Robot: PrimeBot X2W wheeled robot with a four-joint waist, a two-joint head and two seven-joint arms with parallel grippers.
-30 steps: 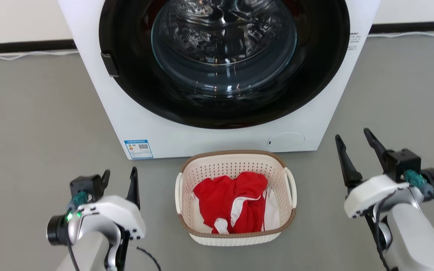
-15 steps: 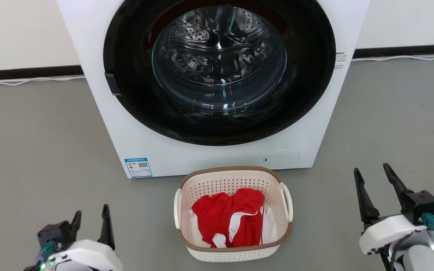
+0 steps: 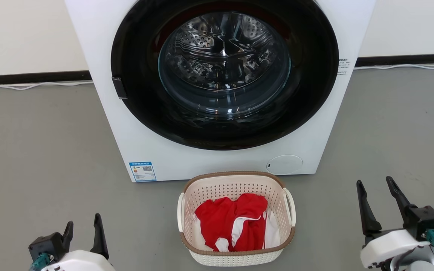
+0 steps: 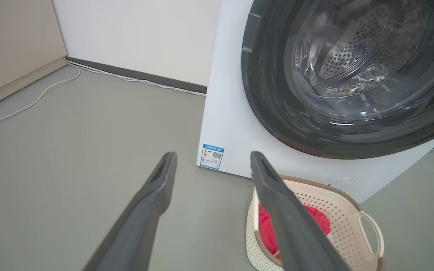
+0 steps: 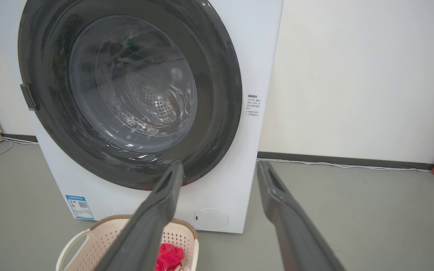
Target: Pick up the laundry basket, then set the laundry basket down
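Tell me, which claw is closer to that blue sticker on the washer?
Left. The left gripper hangs front-left of the blue sticker; the right gripper is across on the other side of the laundry basket.

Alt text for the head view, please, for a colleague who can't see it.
A small cream laundry basket holding red and white clothes sits on the grey floor directly in front of a white washer with a round dark glass door. The left gripper and right gripper hover open on either side, neither touching the basket.
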